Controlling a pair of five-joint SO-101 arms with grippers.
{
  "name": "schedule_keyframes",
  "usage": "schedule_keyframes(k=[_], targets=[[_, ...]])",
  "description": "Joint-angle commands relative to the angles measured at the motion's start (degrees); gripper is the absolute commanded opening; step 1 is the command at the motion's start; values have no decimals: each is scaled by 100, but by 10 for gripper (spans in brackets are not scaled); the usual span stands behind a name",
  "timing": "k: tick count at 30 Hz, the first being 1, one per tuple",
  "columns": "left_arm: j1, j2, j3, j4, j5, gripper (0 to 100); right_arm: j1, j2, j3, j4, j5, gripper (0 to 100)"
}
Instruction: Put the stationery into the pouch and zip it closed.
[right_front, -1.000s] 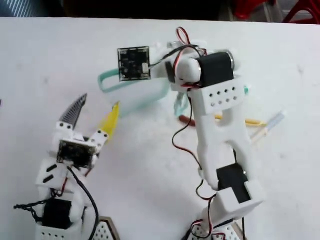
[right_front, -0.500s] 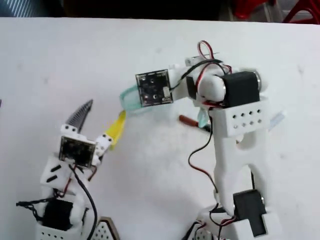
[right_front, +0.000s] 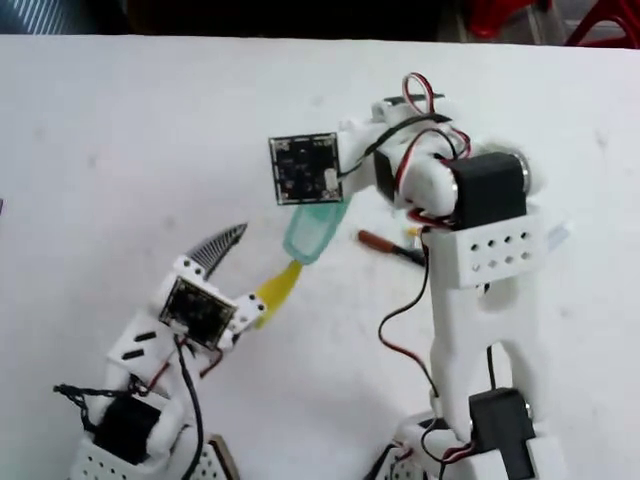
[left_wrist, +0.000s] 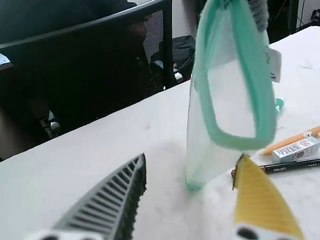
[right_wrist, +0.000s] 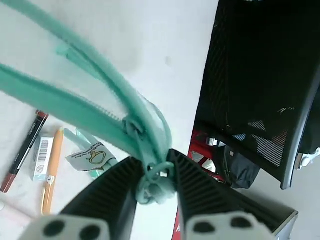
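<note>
Dangling limp from the right hand (right_wrist: 152, 172), pinched at its zipper end: a soft, light pouch (left_wrist: 220, 125), bottom near the surface (right_front: 150, 120). Left hand (right_front: 268, 250) spread wide just beside it; probably best gripped by the firmer teal rim.

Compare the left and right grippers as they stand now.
The left gripper is open and empty; the right gripper is shut on the zipper end of the pouch. The left gripper has one grey and one yellow finger; the right gripper's fingers are both dark. Both are over the table.
</note>
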Motion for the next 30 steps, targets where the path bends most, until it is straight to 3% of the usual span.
schedule_keyframes(k=[1, 5, 11, 16, 23, 30], targets=[[-224, -66, -800, 949, 97, 287, -154, -84, 114, -242, -79, 19], [-338, -66, -1240, 1582, 97, 287, -171, -84, 149, -233, -79, 18], [-602, -66, -1486, 1679, 97, 287, -163, -145, 132, -101, -70, 18], [-857, -66, -1002, 844, 97, 288, -171, -154, 123, 251, 237, 18], [-251, -66, 352, -677, 105, 287, -171, -154, 123, 303, 237, 18], [119, -48, 457, -1363, 105, 286, -189, -101, 123, 277, 237, 18]])
